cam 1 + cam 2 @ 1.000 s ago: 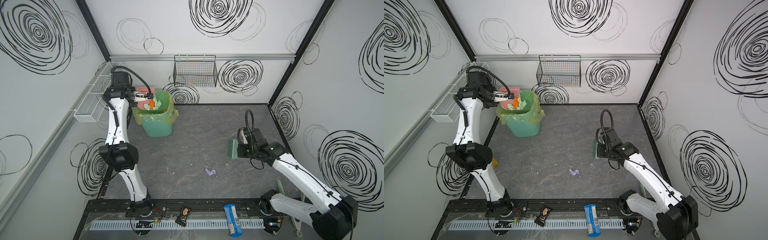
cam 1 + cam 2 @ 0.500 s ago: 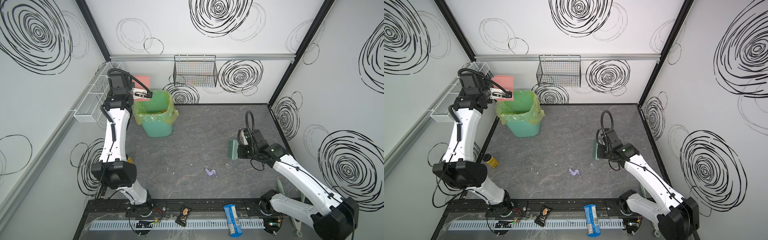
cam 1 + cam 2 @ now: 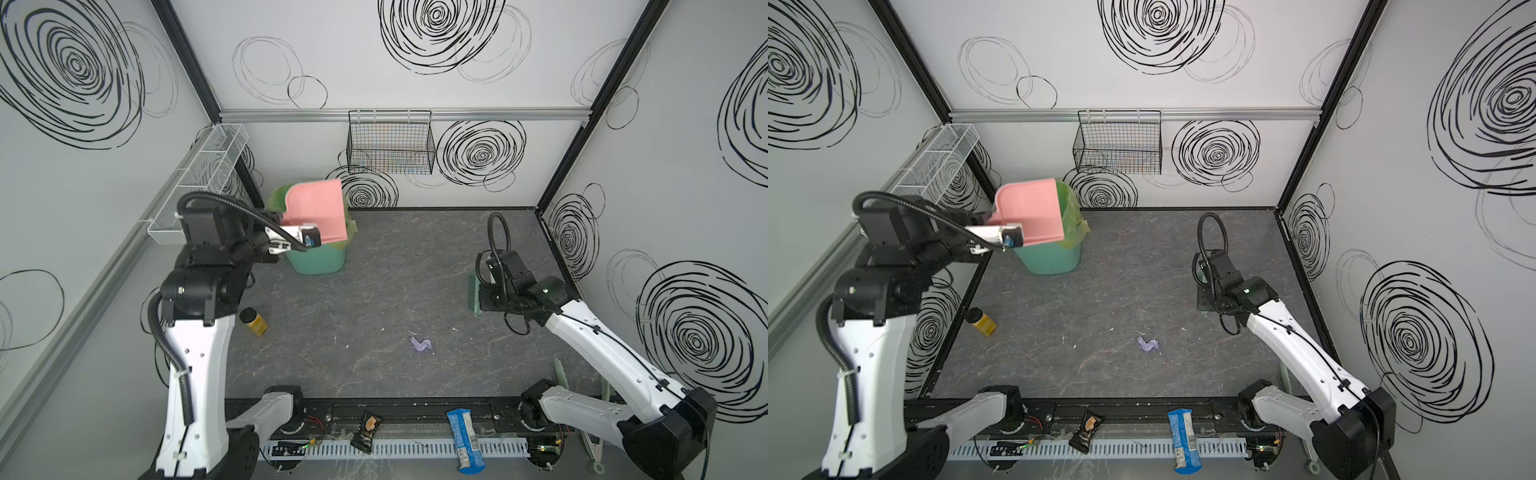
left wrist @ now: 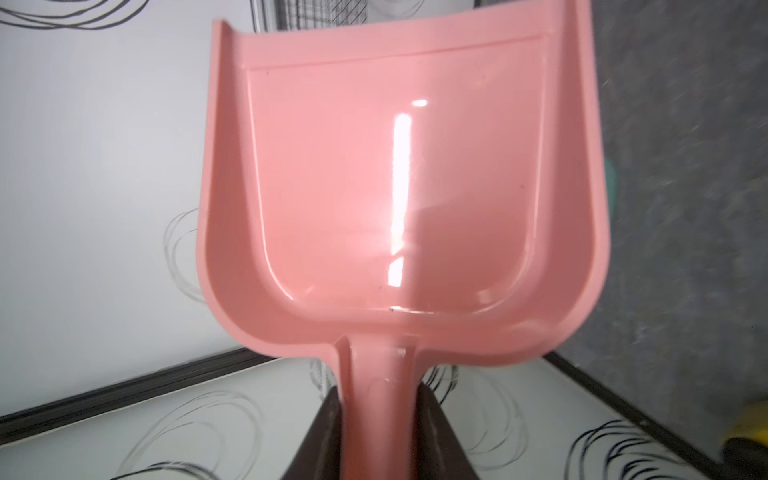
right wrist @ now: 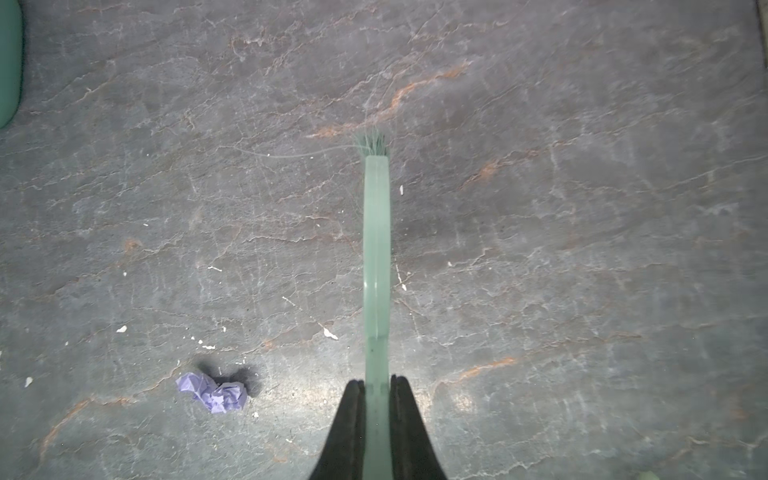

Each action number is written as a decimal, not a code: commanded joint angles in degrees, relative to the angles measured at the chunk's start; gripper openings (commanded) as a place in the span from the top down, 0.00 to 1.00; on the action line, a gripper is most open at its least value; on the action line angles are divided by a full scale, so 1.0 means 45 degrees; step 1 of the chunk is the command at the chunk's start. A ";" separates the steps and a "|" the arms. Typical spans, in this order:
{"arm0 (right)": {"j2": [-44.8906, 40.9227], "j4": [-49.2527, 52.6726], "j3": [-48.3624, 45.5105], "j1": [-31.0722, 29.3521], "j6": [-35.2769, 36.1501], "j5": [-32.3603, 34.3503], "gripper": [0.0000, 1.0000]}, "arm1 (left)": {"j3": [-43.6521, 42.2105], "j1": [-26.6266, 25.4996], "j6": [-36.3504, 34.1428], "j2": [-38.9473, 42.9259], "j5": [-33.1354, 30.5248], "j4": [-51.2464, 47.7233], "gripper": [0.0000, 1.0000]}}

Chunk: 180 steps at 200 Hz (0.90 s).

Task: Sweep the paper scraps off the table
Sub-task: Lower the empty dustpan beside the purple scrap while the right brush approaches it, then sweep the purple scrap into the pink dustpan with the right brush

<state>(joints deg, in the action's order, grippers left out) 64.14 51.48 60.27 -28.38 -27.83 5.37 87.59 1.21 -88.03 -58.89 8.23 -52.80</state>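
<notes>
Dustpan (image 3: pixel 320 212) over bin (image 3: pixel 318 262) at table (image 3: pixel 374 274) back-L; scrap (image 3: pixel 421 344) front-ctr, brush (image 3: pixel 472 293) behind-R, maybe touching table.

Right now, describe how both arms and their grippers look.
Both arms match: the left arm and right arm have smooth white links joined by chunky black joints. A black ribbed cable loops above each wrist. The left gripper and right gripper end in dark, tapering fingers. A small green light glows on the right arm.
</notes>
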 commanded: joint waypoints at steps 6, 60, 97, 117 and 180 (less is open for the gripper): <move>0.0883 0.2217 0.1227 -0.0720 -0.0250 0.2001 1.00 | -0.5041 -0.0782 0.2090 0.1031 0.1180 0.0345 1.00; 0.3153 0.4605 0.2515 -0.2823 -0.1656 0.2599 1.00 | -1.0504 -0.3277 0.3985 0.1562 0.0778 0.2550 1.00; 0.4228 0.4584 0.2513 -0.3917 -0.2860 0.2219 1.00 | -1.1780 -0.5376 0.5071 0.0907 -0.0230 0.3973 1.00; 0.4694 0.4573 0.2731 -0.4600 -0.3332 0.1917 1.00 | -1.2006 -0.6121 0.5617 0.0471 -0.0574 0.4357 1.00; 0.5676 0.4326 0.3163 -0.5955 -0.3965 0.0947 1.00 | -1.2521 -0.7602 0.6867 -0.1035 -0.1473 0.5507 1.00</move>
<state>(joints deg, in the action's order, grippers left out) 88.33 69.58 72.58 -53.45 -42.68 11.51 31.42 -31.51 -60.47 -61.95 3.18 -31.22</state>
